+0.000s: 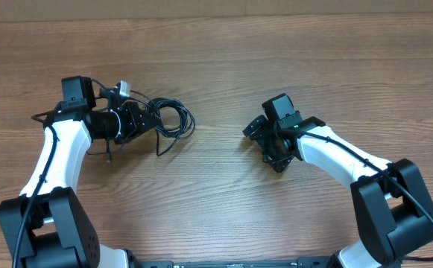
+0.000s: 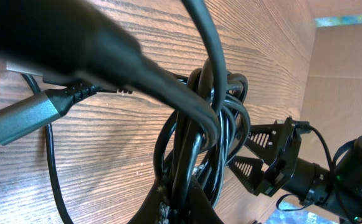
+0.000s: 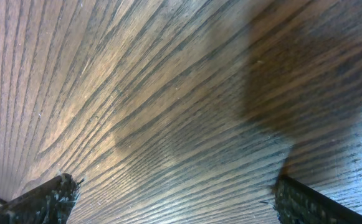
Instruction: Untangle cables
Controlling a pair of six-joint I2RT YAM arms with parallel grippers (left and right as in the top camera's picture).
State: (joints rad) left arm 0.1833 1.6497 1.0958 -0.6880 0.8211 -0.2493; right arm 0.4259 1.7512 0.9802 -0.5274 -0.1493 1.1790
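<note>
Well right of the cables [image 1: 173,123], a knotted bundle pinched tight by the left gripper [image 1: 150,125], the right gripper [image 1: 264,145] hangs spread and empty; a one-handed pull could tighten the knot.

Open wooden table [image 1: 217,160] between right claw [image 1: 265,145] and the cables [image 1: 175,119] bunched at left claw [image 1: 150,123].

Overhead straight down on table [image 1: 223,45]; wrist views close, oblique (left shares cables [image 2: 199,124]).

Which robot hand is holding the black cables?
The left gripper, shut on the cables; the right gripper is wide open and empty.
</note>
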